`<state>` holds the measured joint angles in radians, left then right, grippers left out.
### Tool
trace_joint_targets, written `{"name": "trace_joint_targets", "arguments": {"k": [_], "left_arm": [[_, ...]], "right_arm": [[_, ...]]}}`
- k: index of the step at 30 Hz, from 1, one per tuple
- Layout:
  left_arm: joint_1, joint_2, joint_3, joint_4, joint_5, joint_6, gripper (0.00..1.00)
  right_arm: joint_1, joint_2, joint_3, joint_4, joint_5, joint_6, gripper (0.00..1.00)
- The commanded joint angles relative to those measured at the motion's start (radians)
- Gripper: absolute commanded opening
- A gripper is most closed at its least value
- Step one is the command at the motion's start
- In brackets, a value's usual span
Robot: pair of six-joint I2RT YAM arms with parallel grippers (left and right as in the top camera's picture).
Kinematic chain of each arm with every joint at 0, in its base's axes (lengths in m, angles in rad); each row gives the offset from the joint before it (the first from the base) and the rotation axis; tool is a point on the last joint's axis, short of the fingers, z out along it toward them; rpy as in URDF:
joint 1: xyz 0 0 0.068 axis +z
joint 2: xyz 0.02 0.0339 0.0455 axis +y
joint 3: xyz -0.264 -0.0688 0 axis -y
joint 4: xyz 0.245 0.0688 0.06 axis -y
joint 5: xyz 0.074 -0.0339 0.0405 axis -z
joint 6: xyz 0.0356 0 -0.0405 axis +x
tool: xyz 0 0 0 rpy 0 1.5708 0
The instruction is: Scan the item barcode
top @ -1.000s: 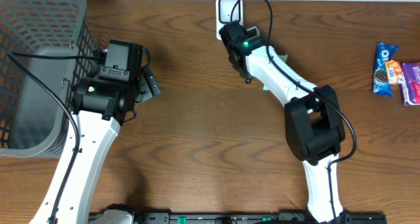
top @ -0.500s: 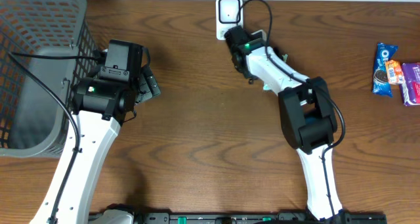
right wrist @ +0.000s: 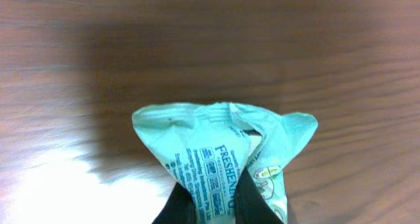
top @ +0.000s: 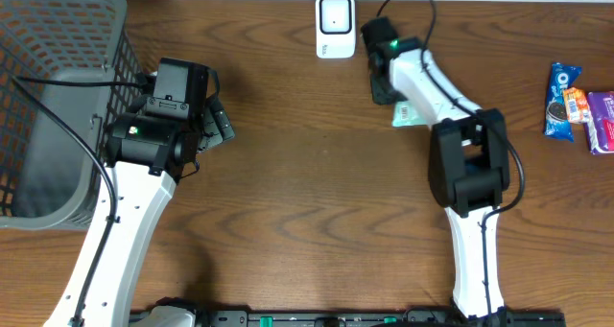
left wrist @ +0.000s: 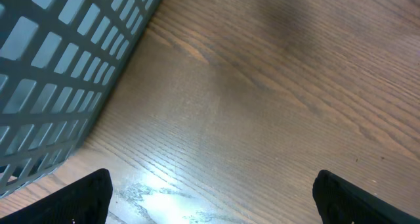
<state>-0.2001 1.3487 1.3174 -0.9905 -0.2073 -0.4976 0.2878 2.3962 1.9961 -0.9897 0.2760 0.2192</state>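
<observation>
My right gripper (right wrist: 211, 203) is pinched shut on the printed middle of the mint-green packet (right wrist: 216, 142), which sits in the upper centre-right of the overhead frame, just right of the white scanner (top: 335, 25) at the top edge. My left gripper (left wrist: 216, 198) stands fully spread and empty over the bench (left wrist: 275, 99), beside the basket (left wrist: 59, 73). Recommendation — hold the pinch firm, turn the printed face toward the scanner window and present it flat and steady; I cannot locate the barcode itself in these views.

Shop checkout mock-up: scanner (top: 335, 25), basket (top: 107, 49), snacks (top: 577, 104)
</observation>
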Motion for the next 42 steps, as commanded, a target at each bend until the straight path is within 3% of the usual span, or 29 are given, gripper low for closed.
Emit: {"name": "trace_joint_targets", "arguments": {"k": [1, 8, 11, 14, 16, 18, 22, 29, 33, 35, 40, 42], "left_arm": [[0.003, 0.002, 0.002, -0.003, 0.005, -0.008, 0.98], [0.003, 0.002, 0.002, -0.003, 0.005, -0.008, 0.98], [0.003, 0.002, 0.002, -0.003, 0.005, -0.008, 0.98], [0.003, 0.002, 0.002, -0.003, 0.005, -0.008, 0.98], [0.003, 0.002, 0.002, -0.003, 0.005, -0.008, 0.98], [0.003, 0.002, 0.002, -0.003, 0.005, -0.008, 0.98], [0.003, 0.002, 0.002, -0.003, 0.005, -0.008, 0.98], [0.003, 0.002, 0.002, -0.003, 0.005, -0.008, 0.98], [0.003, 0.002, 0.002, -0.003, 0.005, -0.008, 0.98], [0.003, 0.002, 0.002, -0.003, 0.005, -0.008, 0.98], [0.003, 0.002, 0.002, -0.003, 0.006, -0.008, 0.98], [0.003, 0.002, 0.002, -0.003, 0.005, -0.008, 0.98]], "right_arm": [[-0.016, -0.018, 0.108, -0.073, -0.573, -0.02, 0.01], [-0.102, -0.013, 0.07, -0.079, -1.293, -0.131, 0.01], [-0.13, -0.013, -0.05, 0.041, -1.506, -0.096, 0.01], [-0.165, -0.013, -0.188, 0.196, -1.527, 0.032, 0.01], [-0.192, -0.013, -0.252, 0.291, -1.512, 0.106, 0.04], [-0.232, -0.013, -0.283, 0.325, -1.408, 0.146, 0.24], [-0.327, -0.037, -0.251, 0.231, -1.137, 0.148, 0.43], [-0.356, -0.158, -0.112, -0.02, -0.789, 0.04, 0.45], [-0.267, -0.256, -0.085, -0.082, -0.713, -0.039, 0.29], [-0.212, -0.266, -0.085, -0.09, -0.669, -0.042, 0.31], [-0.08, -0.248, -0.101, -0.08, -0.493, -0.042, 0.72], [-0.035, -0.235, -0.115, -0.069, -0.387, -0.041, 0.77]]}}
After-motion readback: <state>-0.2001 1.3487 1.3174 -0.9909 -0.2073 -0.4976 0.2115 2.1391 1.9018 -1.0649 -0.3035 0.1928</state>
